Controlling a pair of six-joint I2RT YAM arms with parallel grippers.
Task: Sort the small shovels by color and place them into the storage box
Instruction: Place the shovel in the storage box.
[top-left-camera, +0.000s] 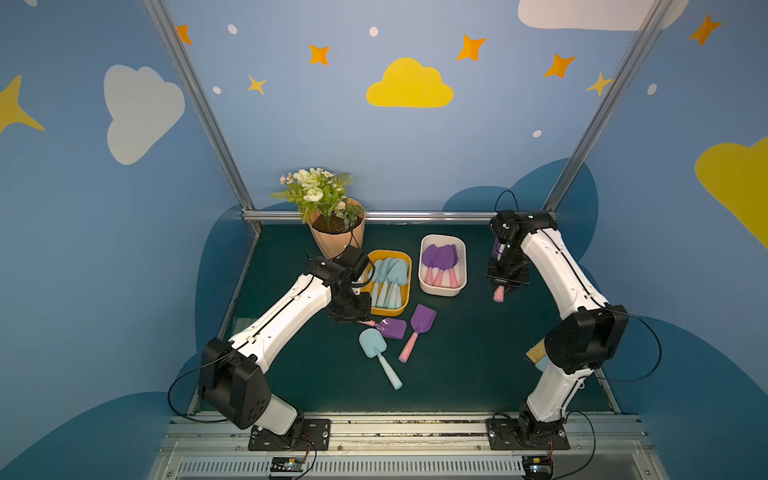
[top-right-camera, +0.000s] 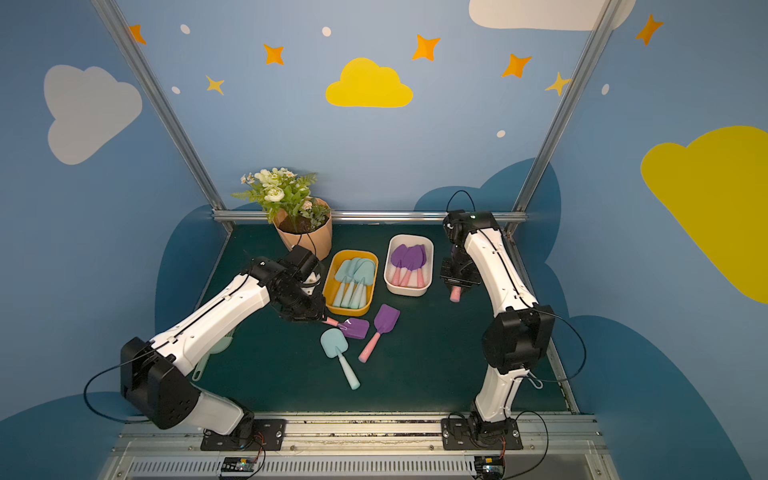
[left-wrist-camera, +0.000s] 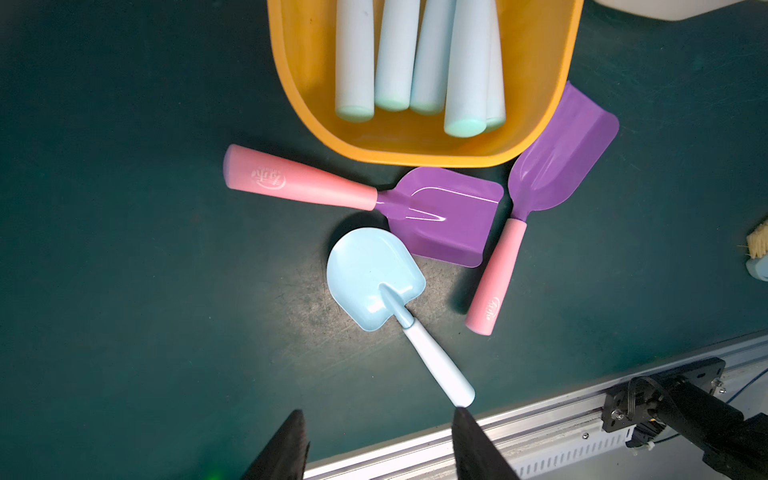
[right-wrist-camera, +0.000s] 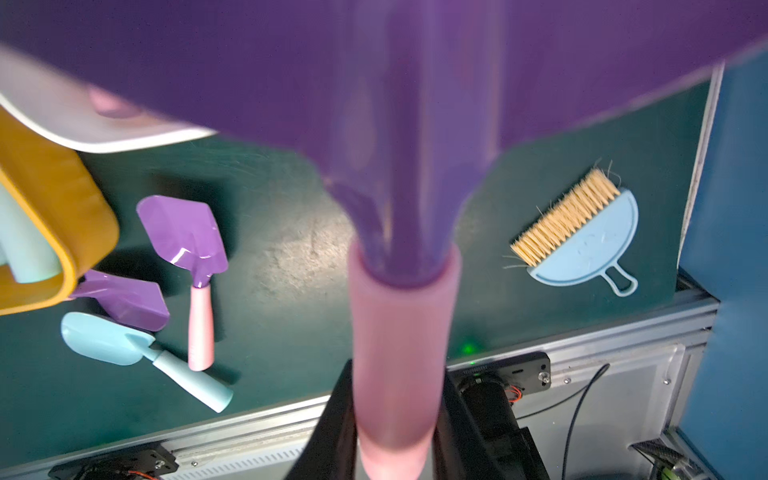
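Note:
My right gripper (right-wrist-camera: 395, 415) is shut on the pink handle of a purple shovel (right-wrist-camera: 399, 124) and holds it in the air, just right of the white storage box (top-left-camera: 440, 291). That box holds several purple shovels (top-left-camera: 440, 259). The yellow storage box (top-left-camera: 388, 312) holds several light blue shovels (top-left-camera: 388, 276). On the mat in front of the yellow box lie a blue shovel (left-wrist-camera: 374, 278) and two purple shovels (left-wrist-camera: 444, 216) (left-wrist-camera: 561, 162). My left gripper (left-wrist-camera: 378, 415) hangs open and empty above them, one fingertip near the blue shovel's handle end.
A potted plant (top-left-camera: 336, 232) stands behind the yellow box. A blue brush with tan bristles (right-wrist-camera: 582, 232) lies near the right arm's base. A mint-green brush (top-right-camera: 216, 353) shows under the left arm. A metal rail (top-left-camera: 395, 419) borders the mat's front edge.

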